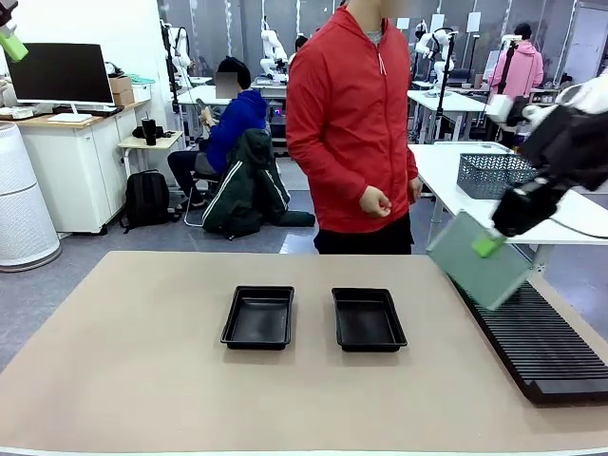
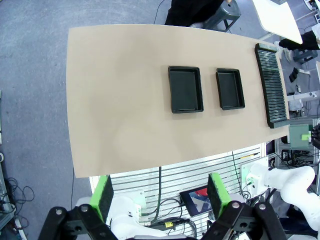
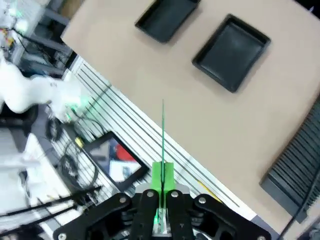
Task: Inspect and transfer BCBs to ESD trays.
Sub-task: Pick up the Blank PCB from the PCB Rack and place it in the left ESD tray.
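My right gripper (image 1: 489,245) is shut on a green BCB (image 1: 475,261), holding it tilted in the air clear of the rack at the table's right. In the right wrist view the BCB (image 3: 163,131) stands edge-on as a thin green line between the shut green pads (image 3: 162,176). Two black ESD trays (image 1: 258,317) (image 1: 368,319) lie side by side at the table's middle, both with bare floors. High at the upper left hangs my left gripper (image 1: 11,40). From its wrist camera the left gripper (image 2: 160,197) stands open with nothing in it, far above the trays (image 2: 185,89) (image 2: 230,88).
A long black slotted rack (image 1: 543,344) runs along the table's right edge. A person in a red jacket (image 1: 350,123) stands at the far side, hands close to the body. On a white table behind to the right sits a grey mesh basket (image 1: 494,174).
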